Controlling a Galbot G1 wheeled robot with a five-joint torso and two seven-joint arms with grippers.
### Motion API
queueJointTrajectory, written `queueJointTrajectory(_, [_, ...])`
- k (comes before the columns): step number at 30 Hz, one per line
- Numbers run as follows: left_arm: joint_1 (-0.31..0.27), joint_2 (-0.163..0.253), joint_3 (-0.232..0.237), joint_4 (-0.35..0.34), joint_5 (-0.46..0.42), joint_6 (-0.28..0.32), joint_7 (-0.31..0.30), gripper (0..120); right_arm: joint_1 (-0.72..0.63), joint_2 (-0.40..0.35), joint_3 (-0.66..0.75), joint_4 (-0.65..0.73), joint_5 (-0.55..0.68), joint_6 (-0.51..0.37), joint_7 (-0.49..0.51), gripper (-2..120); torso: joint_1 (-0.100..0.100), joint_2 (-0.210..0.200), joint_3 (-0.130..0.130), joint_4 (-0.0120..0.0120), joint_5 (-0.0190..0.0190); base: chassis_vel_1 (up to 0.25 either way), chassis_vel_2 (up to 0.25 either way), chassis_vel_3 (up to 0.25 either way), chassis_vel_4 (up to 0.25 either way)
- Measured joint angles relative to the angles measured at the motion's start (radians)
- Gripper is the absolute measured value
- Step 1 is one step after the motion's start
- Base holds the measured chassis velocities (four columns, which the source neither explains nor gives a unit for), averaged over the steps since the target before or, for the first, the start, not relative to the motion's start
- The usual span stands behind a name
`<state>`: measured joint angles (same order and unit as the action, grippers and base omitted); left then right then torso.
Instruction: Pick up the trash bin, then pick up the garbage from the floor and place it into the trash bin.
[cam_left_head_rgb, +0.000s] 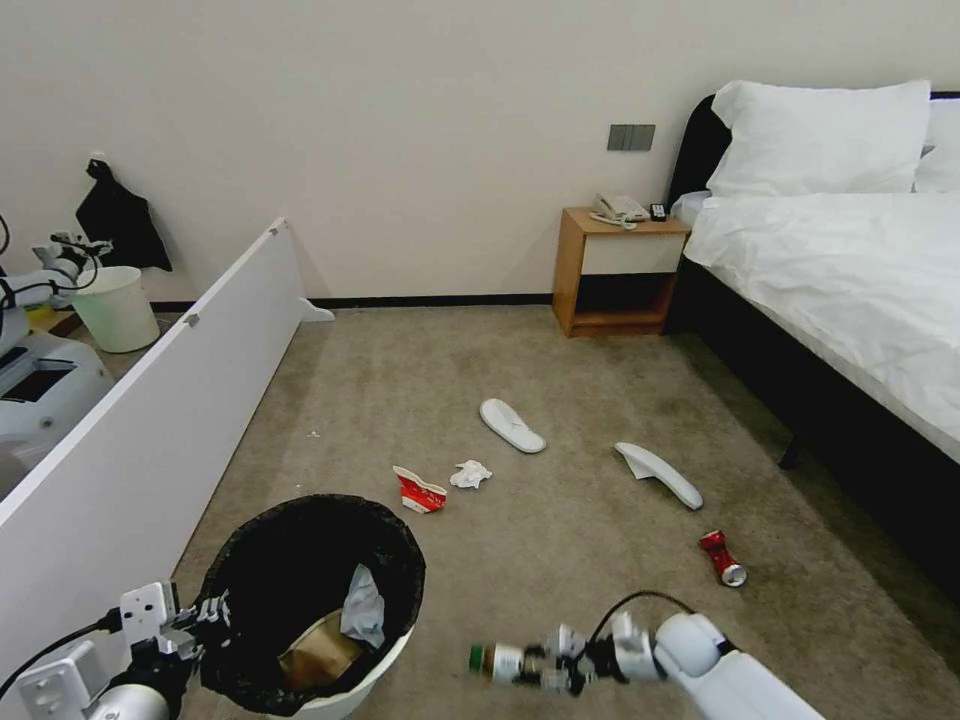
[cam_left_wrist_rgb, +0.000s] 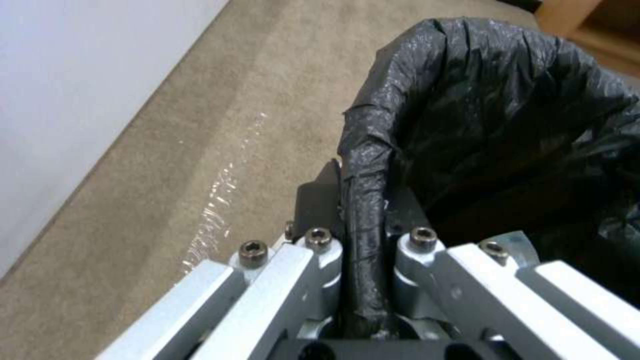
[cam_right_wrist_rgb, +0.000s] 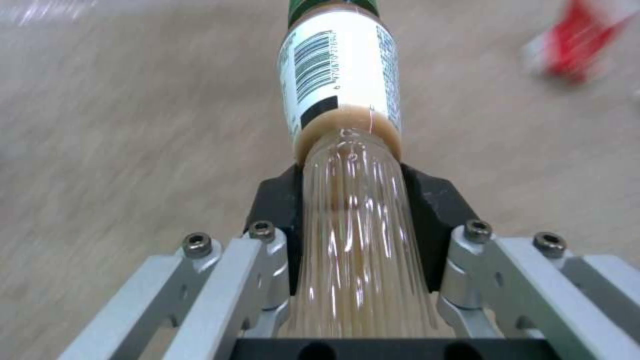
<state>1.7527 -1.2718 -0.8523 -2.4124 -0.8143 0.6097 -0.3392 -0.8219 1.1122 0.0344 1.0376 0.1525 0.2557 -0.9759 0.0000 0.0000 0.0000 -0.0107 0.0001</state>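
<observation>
The bottle (cam_right_wrist_rgb: 347, 150) is lying sideways in the right gripper (cam_left_head_rgb: 548, 665), clamped around its clear ribbed body, green cap pointing toward the trash bin (cam_left_head_rgb: 300, 600), just beside its rim. The left gripper (cam_left_head_rgb: 205, 615) is pinching the bin's black-lined rim, tilting the mouth. I'd carry the bottle fully over the opening before letting go, keeping the bin steady. Cup (cam_left_head_rgb: 420, 492), tissue (cam_left_head_rgb: 470, 474), slippers (cam_left_head_rgb: 512, 425) and can (cam_left_head_rgb: 722, 558) are lying on the carpet (cam_left_head_rgb: 560, 520).

Bottle (cam_right_wrist_rgb: 341, 85) label: barcode, digits too small to read; no other legible text.
</observation>
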Motion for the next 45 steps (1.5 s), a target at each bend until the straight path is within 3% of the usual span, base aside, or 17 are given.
queueJointTrajectory(7, [-0.006, 0.052, 0.014, 0.000, -0.037, 0.014, -0.011, 4, -0.110, -0.067, 0.196, 0.225, 0.091, -0.003, 0.009, 29, 0.000, 0.000, 0.000, -0.0006, 0.0000, 0.000, 0.000, 0.000, 0.000])
queueJointTrajectory(13, [-0.005, 0.073, 0.028, 0.005, -0.043, 0.018, -0.011, 4, -0.181, -0.122, 0.289, 0.369, 0.172, -0.008, 0.026, 29, 0.000, 0.000, 0.000, -0.0003, -0.0002, 0.000, 0.000, 0.000, 0.000])
queueJointTrajectory(15, [-0.005, 0.085, 0.042, 0.004, -0.043, 0.020, -0.011, 4, -0.245, -0.176, 0.347, 0.499, 0.262, -0.027, 0.045, 29, 0.000, 0.000, 0.000, -0.0002, 0.0001, 0.000, 0.000, 0.000, 0.000])
queueJointTrajectory(24, [0.002, 0.091, 0.095, -0.006, -0.034, 0.024, -0.016, 4, -0.379, -0.299, 0.447, 0.828, 0.481, -0.102, 0.096, 29, 0.000, 0.000, 0.000, -0.0002, -0.0002, 0.000, 0.000, 0.000, 0.000])
queueJointTrajectory(34, [0.015, 0.090, 0.108, -0.024, -0.028, 0.027, -0.021, 4, -0.294, -0.328, 0.377, 0.985, 0.728, -0.182, 0.153, 29, 0.000, 0.000, 0.000, -0.0001, -0.0002, 0.000, 0.000, 0.000, 0.000])
queueJointTrajectory(45, [0.030, 0.078, 0.119, -0.028, -0.025, 0.028, -0.020, 4, -0.003, -0.214, 0.048, 1.017, 0.991, -0.282, 0.200, 29, 0.000, 0.000, 0.000, 0.0000, -0.0005, 0.000, 0.000, 0.000, 0.000])
